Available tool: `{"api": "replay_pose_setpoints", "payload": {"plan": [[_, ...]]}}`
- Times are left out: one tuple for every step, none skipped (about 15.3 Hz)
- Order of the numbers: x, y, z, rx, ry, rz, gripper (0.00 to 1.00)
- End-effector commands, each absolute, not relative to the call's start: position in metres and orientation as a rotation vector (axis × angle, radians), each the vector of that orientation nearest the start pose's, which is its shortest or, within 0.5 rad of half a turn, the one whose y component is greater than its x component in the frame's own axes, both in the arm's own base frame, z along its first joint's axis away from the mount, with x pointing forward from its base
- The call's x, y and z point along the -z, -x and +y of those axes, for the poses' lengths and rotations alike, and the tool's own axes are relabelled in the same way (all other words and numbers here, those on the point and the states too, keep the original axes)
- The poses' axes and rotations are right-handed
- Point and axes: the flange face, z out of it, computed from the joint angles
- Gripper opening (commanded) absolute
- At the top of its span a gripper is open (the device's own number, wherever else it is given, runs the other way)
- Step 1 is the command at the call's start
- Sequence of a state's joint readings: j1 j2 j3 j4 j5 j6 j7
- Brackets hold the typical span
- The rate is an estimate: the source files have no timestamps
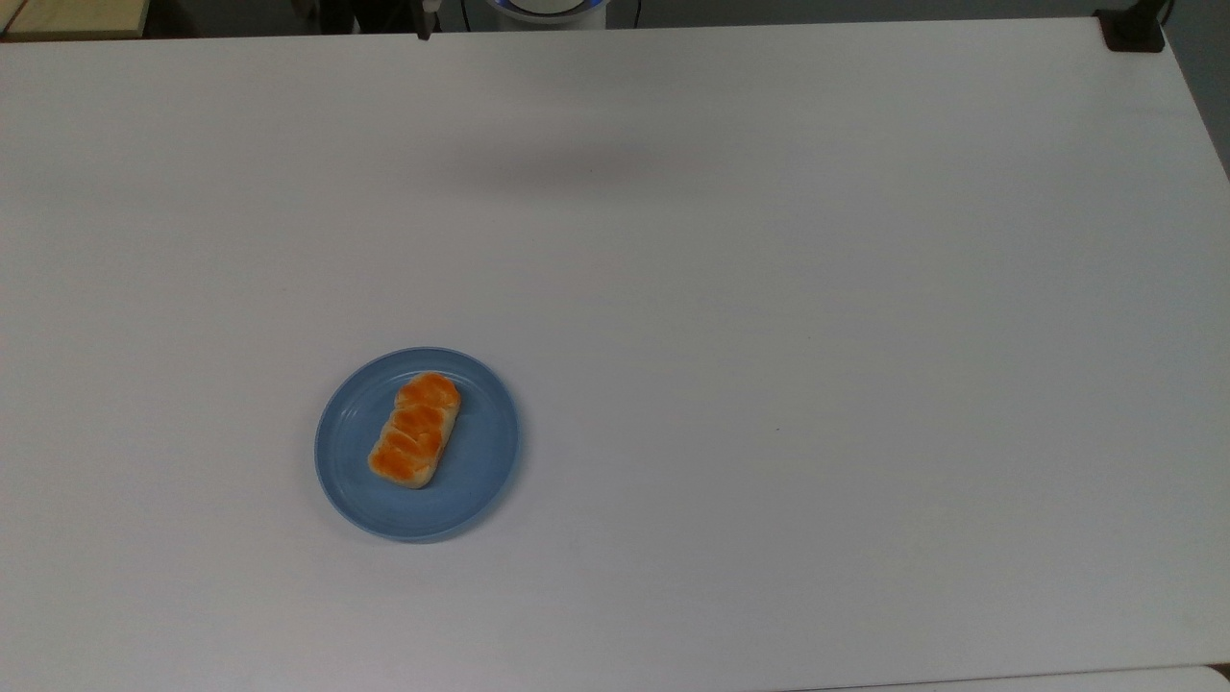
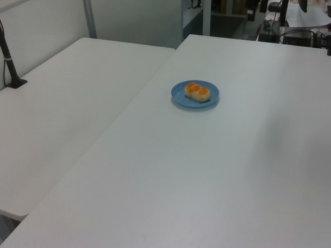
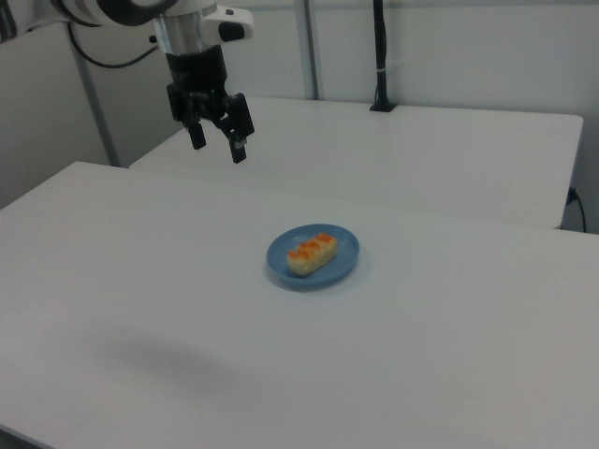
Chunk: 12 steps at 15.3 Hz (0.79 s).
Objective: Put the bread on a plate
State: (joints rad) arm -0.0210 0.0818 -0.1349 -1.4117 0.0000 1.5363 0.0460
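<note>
- A broad white worktop (image 1: 769, 288) carries one setting, toward the top view's lower left.
- The white Franka arm's black two-finger gripper (image 3: 217, 137) hangs high above the worktop, well apart from the setting, fingers spread wide and empty.
- The round light-blue plastic plate (image 1: 480, 481) with a shallow raised rim sits flat.
- The small oblong toy loaf of bread (image 1: 415, 430), cream-sided with a glossy orange-brown segmented top, lies inside the rim; the task looks complete. It likely handles light, stiff and somewhat slick; its long cream sides offer the surest hold.
</note>
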Motion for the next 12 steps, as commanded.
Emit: {"api": "replay_pose_setpoints", "payload": {"plan": [[-0.645, -0.561, -0.075, 0.077, 3.058, 0.302, 1.0], [-0.646, -0.56, -0.075, 0.08, 3.04, 0.354, 1.0], [-0.647, -0.561, -0.071, 0.093, 3.047, 0.37, 1.0], [-0.648, -0.562, -0.07, 0.139, 3.051, 0.362, 1.0], [-0.648, -0.562, -0.072, 0.17, 3.049, 0.361, 1.0], [-0.65, -0.56, -0.074, 0.178, 3.051, 0.34, 1.0], [-0.651, -0.558, -0.079, 0.18, 3.051, 0.312, 1.0], [-0.655, -0.557, -0.079, 0.184, 3.056, 0.274, 1.0], [-0.655, -0.554, -0.079, 0.157, 3.057, 0.263, 1.0], [-0.652, -0.551, -0.08, 0.105, 3.057, 0.275, 1.0], [-0.651, -0.548, -0.079, 0.078, 3.056, 0.29, 1.0], [-0.652, -0.547, -0.08, 0.079, 3.056, 0.302, 1.0]]}}
